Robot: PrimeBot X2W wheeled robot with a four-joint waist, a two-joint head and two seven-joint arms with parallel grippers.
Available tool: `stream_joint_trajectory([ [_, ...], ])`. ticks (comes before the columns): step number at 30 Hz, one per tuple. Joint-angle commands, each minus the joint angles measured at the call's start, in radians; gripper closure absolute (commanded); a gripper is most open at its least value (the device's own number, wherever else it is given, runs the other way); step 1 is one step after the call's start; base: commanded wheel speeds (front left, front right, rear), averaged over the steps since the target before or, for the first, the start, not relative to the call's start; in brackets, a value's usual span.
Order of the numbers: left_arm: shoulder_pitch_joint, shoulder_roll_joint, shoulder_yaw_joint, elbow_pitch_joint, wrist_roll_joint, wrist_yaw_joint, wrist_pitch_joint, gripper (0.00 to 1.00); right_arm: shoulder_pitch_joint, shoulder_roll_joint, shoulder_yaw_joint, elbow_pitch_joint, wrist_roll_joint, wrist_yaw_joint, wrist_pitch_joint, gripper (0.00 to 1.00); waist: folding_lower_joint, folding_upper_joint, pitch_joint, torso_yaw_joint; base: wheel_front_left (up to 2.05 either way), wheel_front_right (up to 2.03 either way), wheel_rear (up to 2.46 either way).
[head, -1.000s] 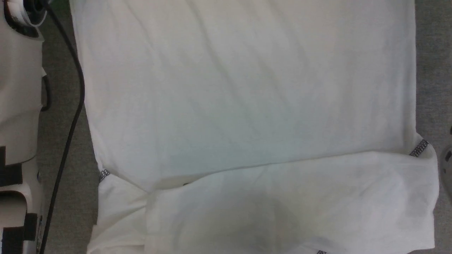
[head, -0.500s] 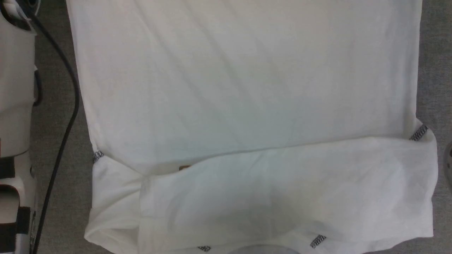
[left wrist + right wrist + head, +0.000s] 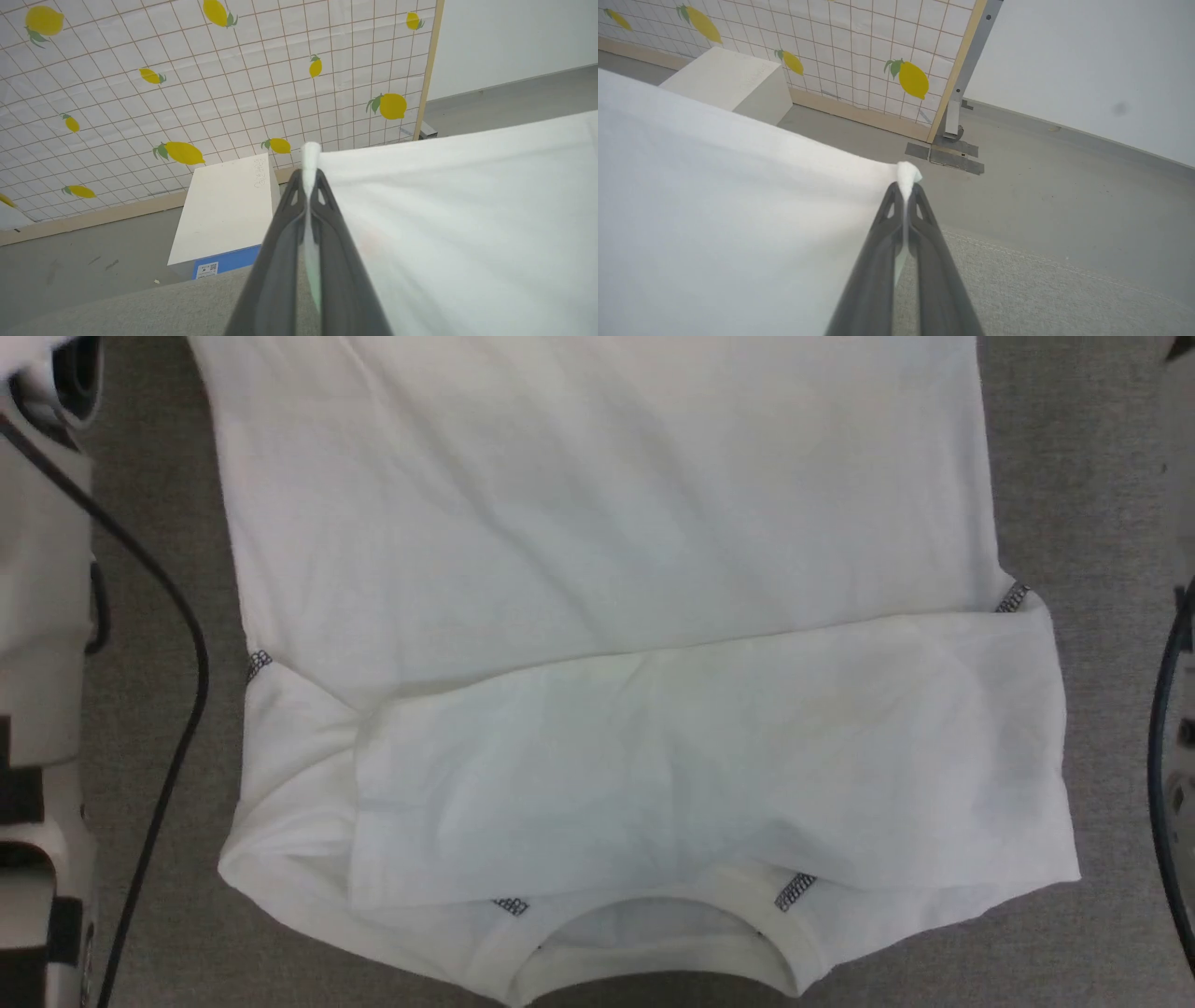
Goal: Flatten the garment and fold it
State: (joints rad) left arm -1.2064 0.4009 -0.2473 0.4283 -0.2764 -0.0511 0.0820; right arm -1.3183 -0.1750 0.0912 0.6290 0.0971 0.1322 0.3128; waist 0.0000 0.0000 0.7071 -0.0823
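Note:
The garment, a white T-shirt, lies spread on the grey table, its ribbed collar nearest me. Both sleeves are folded in across the chest, and grey zigzag stitching shows beside the collar. In the left wrist view my left gripper is shut on a corner of the garment, with a tuft of cloth poking out past the tips. In the right wrist view my right gripper is shut on the other far corner of the garment, and the cloth stretches away to the left.
My pale left forearm and a black cable run down the left side. Beyond the table a white box stands on the floor before a lemon-print screen. The screen's metal foot is taped down.
The head camera has shifted: the whole shirt sits higher and looks smaller, and its collar has come into view at the bottom. The folded sleeves lie as before.

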Motion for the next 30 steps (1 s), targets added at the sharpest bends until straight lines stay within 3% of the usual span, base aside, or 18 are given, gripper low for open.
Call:
stream_joint_trajectory([
  [1, 0.062, 0.013, -0.001, -0.003, -0.015, -0.011, -0.009, 1.00, 0.051, -0.013, 0.026, -0.019, 0.047, -0.002, -0.018, 1.00, 0.0000, 0.0000, -0.091, -0.004, 0.00, 0.00, 0.00],
  [8, 0.377, 0.025, 0.032, -0.121, -0.119, -0.021, -0.019, 1.00, 0.317, -0.115, 0.158, -0.215, 0.205, -0.002, -0.053, 1.00, 0.0000, 0.0000, -0.274, 0.003, 0.00, 0.00, 0.00],
  [15, 0.787, 0.026, 0.080, -0.342, -0.229, 0.038, 0.039, 1.00, 0.665, -0.209, 0.151, -0.477, 0.259, -0.002, -0.035, 1.00, 0.0000, 0.0000, -0.427, 0.020, 0.00, 0.00, 0.00],
  [22, 1.121, -0.001, 0.073, -0.502, -0.320, 0.075, 0.104, 1.00, 1.017, -0.178, -0.001, -0.667, 0.245, -0.002, 0.044, 1.00, 0.0000, 0.0000, -0.501, 0.052, 0.00, 0.00, 0.00],
  [30, 1.331, -0.026, 0.051, -0.553, -0.375, 0.096, 0.132, 1.00, 1.320, -0.085, -0.113, -0.792, 0.233, -0.002, 0.127, 1.00, 0.0000, 0.0000, -0.544, 0.071, 0.00, 0.00, 0.00],
])
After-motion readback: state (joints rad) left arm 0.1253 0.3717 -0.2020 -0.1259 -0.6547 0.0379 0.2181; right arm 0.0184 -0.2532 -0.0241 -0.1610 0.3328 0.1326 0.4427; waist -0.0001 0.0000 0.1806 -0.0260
